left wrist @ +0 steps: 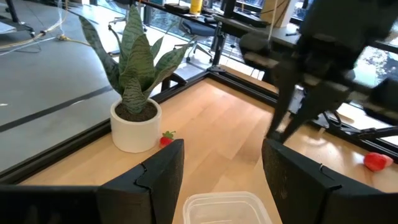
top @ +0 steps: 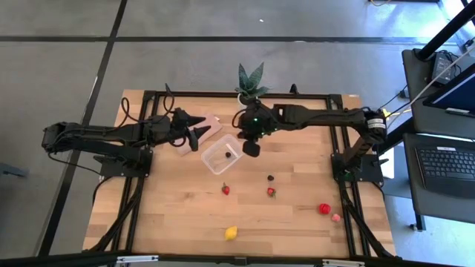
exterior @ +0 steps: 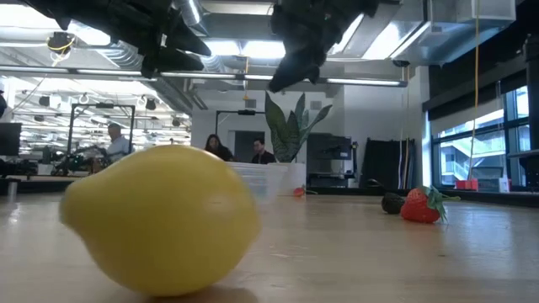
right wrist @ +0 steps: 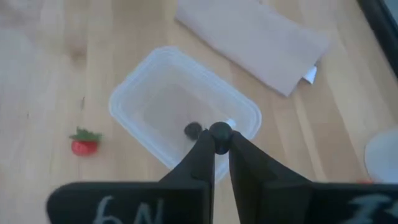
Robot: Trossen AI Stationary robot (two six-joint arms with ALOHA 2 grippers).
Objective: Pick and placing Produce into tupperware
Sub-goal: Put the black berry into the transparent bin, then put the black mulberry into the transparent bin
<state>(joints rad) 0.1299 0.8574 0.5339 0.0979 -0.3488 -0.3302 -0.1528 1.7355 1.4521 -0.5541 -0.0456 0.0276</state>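
My left gripper (top: 194, 133) hangs with fingers spread beside the tan piece (top: 199, 133). The tupperware (top: 222, 156) sits mid-table, one dark berry (right wrist: 193, 129) inside. Over its rim, my right gripper (right wrist: 219, 138) pinches another dark berry (right wrist: 219, 131). Strawberries (top: 225, 189), lemon (top: 231, 233) lie nearer the front.

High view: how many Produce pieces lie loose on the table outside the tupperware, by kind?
Red strawberries: 2
Red round fruit: 1
Pale pink piece: 1
Dark berry: 1
Yellow lemon: 1
Total: 6
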